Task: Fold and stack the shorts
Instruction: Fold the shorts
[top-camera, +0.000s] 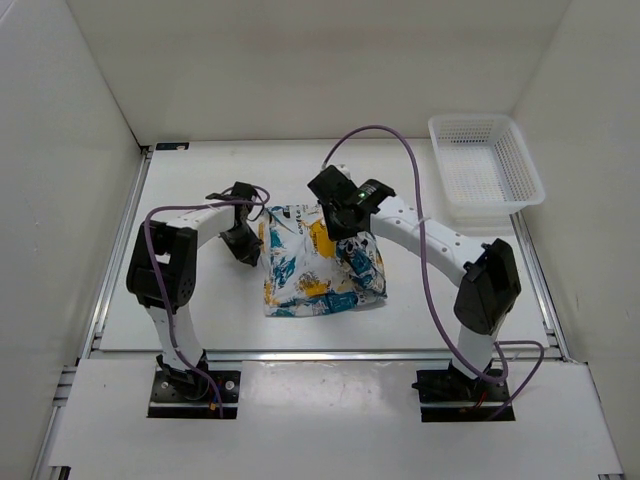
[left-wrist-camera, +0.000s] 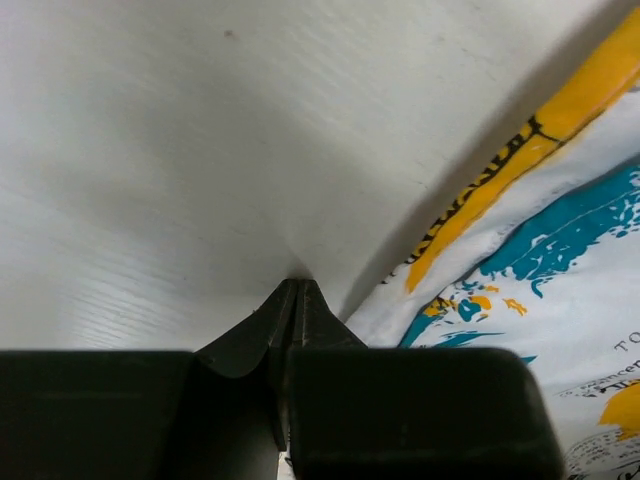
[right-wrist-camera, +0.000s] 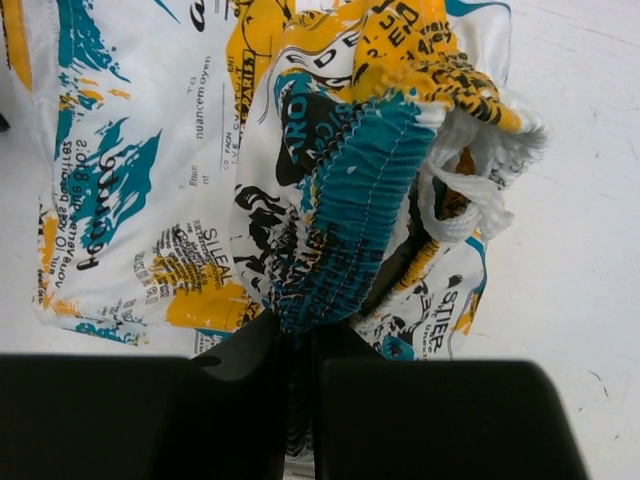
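While the right gripper pinches the shorts by their bunched teal waistband, the left gripper sits pressed together, empty, just beside their left edge.

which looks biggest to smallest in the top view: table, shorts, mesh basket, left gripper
1. table, by far the largest
2. shorts and mesh basket: about alike here. The basket sits farther back, so I won't rank them.
3. left gripper, clearly the smallest
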